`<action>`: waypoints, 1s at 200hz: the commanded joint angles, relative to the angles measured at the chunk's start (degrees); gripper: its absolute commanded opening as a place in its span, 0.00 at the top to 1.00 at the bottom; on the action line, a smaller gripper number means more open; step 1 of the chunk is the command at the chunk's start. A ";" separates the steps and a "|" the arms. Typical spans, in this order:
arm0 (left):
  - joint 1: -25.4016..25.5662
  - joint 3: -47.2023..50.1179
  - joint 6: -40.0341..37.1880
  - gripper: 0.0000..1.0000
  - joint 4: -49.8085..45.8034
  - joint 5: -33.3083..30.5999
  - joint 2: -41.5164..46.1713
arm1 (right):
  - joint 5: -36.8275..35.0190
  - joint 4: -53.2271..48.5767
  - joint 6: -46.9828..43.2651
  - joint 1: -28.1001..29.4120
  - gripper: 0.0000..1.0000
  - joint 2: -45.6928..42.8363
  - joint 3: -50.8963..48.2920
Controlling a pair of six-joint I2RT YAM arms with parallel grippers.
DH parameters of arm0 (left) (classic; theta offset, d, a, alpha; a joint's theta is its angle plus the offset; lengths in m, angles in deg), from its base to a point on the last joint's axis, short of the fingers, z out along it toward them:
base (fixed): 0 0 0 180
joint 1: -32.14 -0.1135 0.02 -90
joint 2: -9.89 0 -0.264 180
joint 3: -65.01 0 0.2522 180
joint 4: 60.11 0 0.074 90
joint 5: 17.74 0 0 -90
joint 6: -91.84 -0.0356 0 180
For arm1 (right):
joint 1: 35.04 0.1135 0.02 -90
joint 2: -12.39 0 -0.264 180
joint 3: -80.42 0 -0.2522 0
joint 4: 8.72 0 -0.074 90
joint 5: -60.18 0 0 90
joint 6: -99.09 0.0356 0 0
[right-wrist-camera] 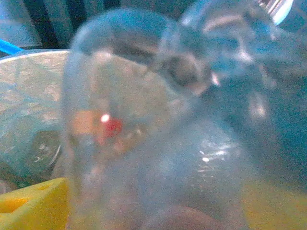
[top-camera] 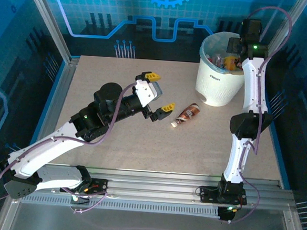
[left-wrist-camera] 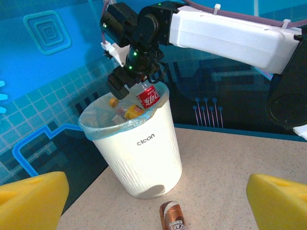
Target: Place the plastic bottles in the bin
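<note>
Brown bottle (top-camera: 187, 115) lies just beside left pincer (top-camera: 160, 92)

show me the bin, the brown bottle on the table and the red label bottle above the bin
bin (left-wrist-camera: 139, 167): left wrist view, on its white side wall.
brown bottle (top-camera: 187, 114): top external view, middle of its body.
red-label bottle (left-wrist-camera: 149, 97): left wrist view, on the red label.

The bin (top-camera: 219, 83) stands at 1 o'clock on the table (top-camera: 115, 138). One bottle (top-camera: 187, 115) lies at the bin's 7 o'clock, with the left gripper (top-camera: 160, 92) at that bottle's 9 o'clock. The right gripper (left-wrist-camera: 135, 84) holds a second bottle (left-wrist-camera: 149, 97) above the bin.
</note>
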 commanded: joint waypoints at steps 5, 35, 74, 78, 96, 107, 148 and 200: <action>0.27 0.29 1.39 0.03 -0.27 -0.18 0.91 | 0.70 0.78 -0.23 0.89 0.08 -6.85 0.79; 0.27 0.71 1.48 0.03 -0.04 -0.25 0.98 | 0.92 2.22 -1.17 1.00 0.12 -7.98 0.28; 0.27 0.92 1.83 0.03 0.05 -0.31 0.47 | 0.00 1.90 -1.99 0.58 0.32 -5.92 -0.06; 0.27 0.91 1.82 0.03 0.00 -0.29 0.34 | 0.04 1.72 -1.97 0.49 0.34 -5.53 -0.05; 0.27 1.00 1.54 0.03 -0.04 -0.48 0.04 | 0.18 1.13 -1.76 -0.01 0.42 -4.08 -0.74; 0.27 1.22 1.26 0.03 0.15 -0.65 -0.22 | 0.57 0.81 -1.66 -0.33 0.45 -3.04 -1.06; 0.27 1.12 0.95 0.03 0.07 -0.25 -1.41 | 2.84 0.01 -0.95 -0.80 0.49 1.39 -0.49; 0.27 1.54 0.78 0.03 0.24 -0.27 -1.88 | 6.55 -1.02 0.56 0.17 0.49 1.10 0.60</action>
